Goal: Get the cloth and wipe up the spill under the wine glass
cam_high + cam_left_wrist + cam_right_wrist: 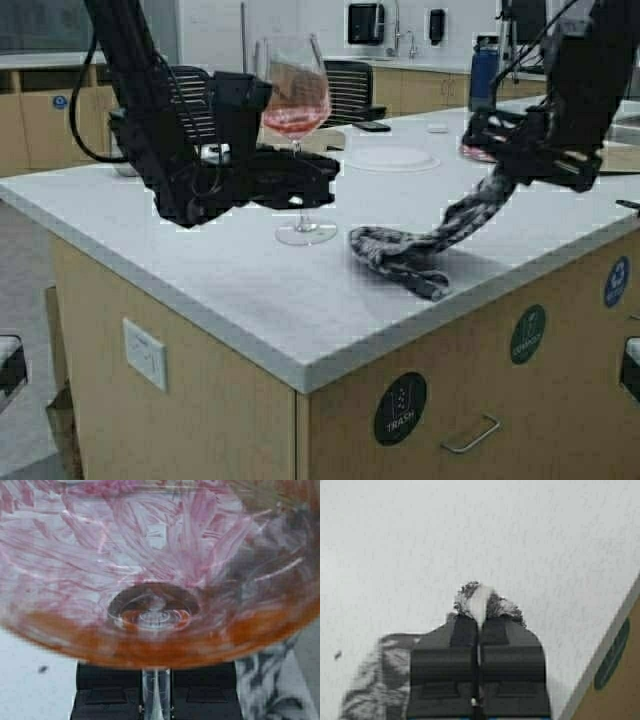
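The wine glass [296,98] stands tall at the counter's middle, with pink smears on its bowl and its round foot [305,235] at the white surface. My left gripper [298,188] is shut on the thin stem [156,695], and the bowl fills the left wrist view from below. The cloth [405,250], dark grey with white print, trails from a heap right of the foot up to my right gripper [500,178]. That gripper is shut on one end of it, and a tuft [480,602] pokes past the fingertips. I cannot make out the spill under the glass.
A white plate [390,158] lies behind the glass, with a phone [372,126] and a blue bottle [483,75] farther back. The counter's front edge [300,375] runs close below the cloth. Office chairs [350,90] stand beyond the counter.
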You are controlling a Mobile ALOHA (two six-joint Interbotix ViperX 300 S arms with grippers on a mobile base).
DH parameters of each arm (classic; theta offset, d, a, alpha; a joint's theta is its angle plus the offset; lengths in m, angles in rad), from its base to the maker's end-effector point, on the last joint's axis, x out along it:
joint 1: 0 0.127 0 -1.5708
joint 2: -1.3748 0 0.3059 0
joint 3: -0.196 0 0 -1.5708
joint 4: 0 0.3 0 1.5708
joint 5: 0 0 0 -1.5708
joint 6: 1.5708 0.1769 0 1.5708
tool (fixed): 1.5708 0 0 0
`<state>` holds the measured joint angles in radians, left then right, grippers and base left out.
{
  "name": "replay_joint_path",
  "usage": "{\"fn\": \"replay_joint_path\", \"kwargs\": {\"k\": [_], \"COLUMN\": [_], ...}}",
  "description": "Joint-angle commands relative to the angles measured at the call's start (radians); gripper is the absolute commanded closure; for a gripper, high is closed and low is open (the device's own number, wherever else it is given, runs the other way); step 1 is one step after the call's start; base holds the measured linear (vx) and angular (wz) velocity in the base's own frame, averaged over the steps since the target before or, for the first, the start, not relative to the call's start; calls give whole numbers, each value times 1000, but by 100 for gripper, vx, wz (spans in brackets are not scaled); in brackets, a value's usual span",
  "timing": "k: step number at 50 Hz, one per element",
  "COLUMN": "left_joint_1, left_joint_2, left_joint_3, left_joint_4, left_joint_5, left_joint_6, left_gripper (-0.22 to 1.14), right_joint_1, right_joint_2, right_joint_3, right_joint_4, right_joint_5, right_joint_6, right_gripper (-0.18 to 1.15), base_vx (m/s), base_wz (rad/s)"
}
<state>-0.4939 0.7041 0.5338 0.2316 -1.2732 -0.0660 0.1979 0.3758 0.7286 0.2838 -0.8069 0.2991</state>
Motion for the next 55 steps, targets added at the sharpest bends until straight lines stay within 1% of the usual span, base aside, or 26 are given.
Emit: {"fn": "replay_joint_path", "kwargs": {"k": [1,14,23,28,31,40,44,47,55], "left_joint_1": [-3,-2,-3,-3,-3,-3,-3,-2,-3], "left_joint_2": [21,114,158,163,163,164,163,158,121], "left_joint_3": [-31,-84,-112,-115,-115,-110,-106,-97,-25], "left_joint_4": [-2,-2,-2,-3,-2,-6,-14,-20,-23], "left_joint_5": [-6,-6,-8,-6,-8,-8,-14,-18,-63], "left_joint_6": [0,2,2,2,3,6,8,8,9], "left_gripper": [80,76,66,57,49,19,8,4,4], "right_joint_1": [2,2,2,0,2,2,2,2,2], "right_joint_2": [-55,-55,-54,-54,-52,-49,-49,-49,-60], "right_joint_3": [-6,5,12,11,9,14,26,32,67], "right_joint_4": [-3,-12,-18,-23,-26,-38,-43,-44,-51], "right_joint_5": [-40,-40,-40,-40,-40,-40,-40,-40,-43], "right_joint_6": [-2,-2,-2,-3,-3,-2,-2,-2,-2], "right_gripper": [91,91,91,91,91,91,91,91,91], "base_vx": [0,0,0,0,0,0,0,0,0], "base_wz": [0,0,0,0,0,0,0,0,0]}}
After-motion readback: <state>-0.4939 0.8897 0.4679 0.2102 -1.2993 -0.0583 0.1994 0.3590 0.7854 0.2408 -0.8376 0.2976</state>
